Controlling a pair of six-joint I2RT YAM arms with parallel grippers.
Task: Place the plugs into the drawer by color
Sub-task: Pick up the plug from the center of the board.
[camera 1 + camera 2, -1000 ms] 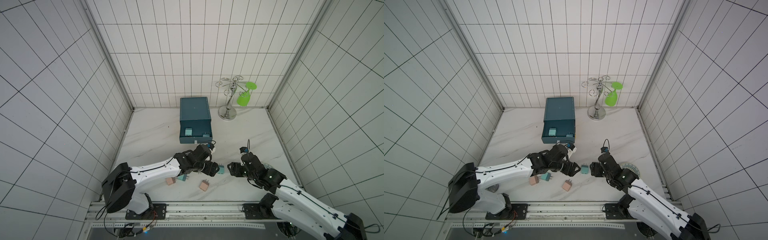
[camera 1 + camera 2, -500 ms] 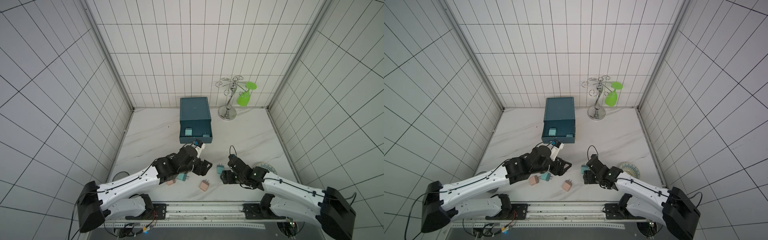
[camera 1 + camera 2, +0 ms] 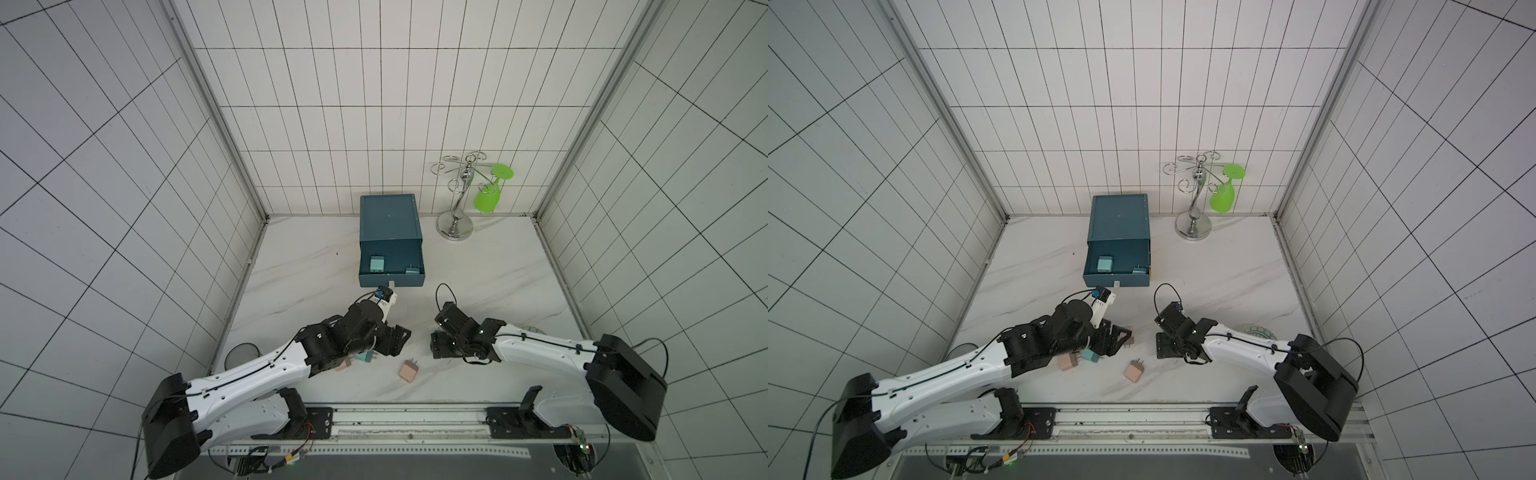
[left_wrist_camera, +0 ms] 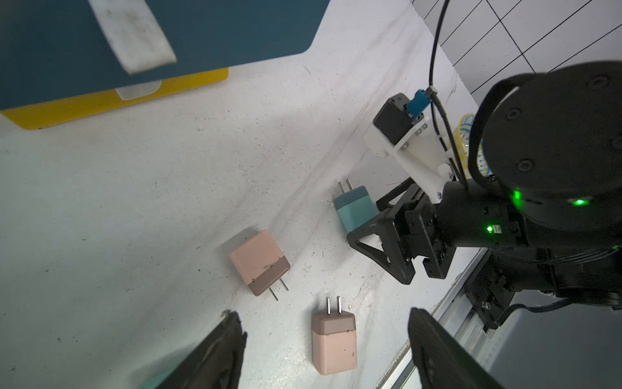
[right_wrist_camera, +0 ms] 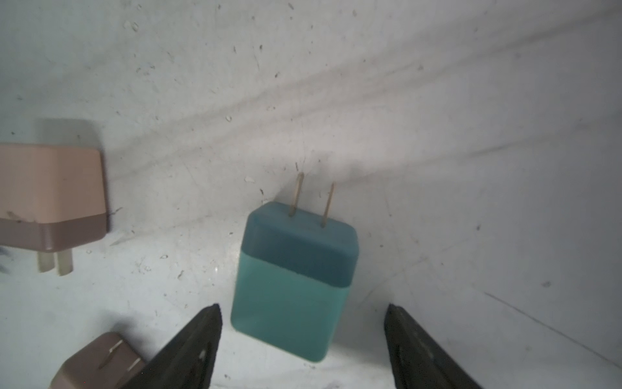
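Marble tabletop point(image 3: 311, 266) before dark-teal drawer point(image 3: 390, 281): left gripper point(image 4: 323, 313) spread; right gripper point(image 5: 303, 308) spread astride off-centre boxy teal plug point(image 5: 296, 279); closing may twist it.

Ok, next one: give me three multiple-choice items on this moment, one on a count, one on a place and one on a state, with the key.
1. How many plugs lie in the drawer?
A) none B) four C) two
2. Where is the teal plug seen in the right wrist view?
A) in the drawer B) on the table, between the fingers of the right gripper C) held up in the air
3. How is the left gripper?
A) open B) shut on a pink plug C) shut with nothing in it

Key:
1 C: both top views show two teal ones inside, one of them in the right front corner.
2 B: it rests on the marble with a finger on either side.
3 A: its fingers stand wide apart.
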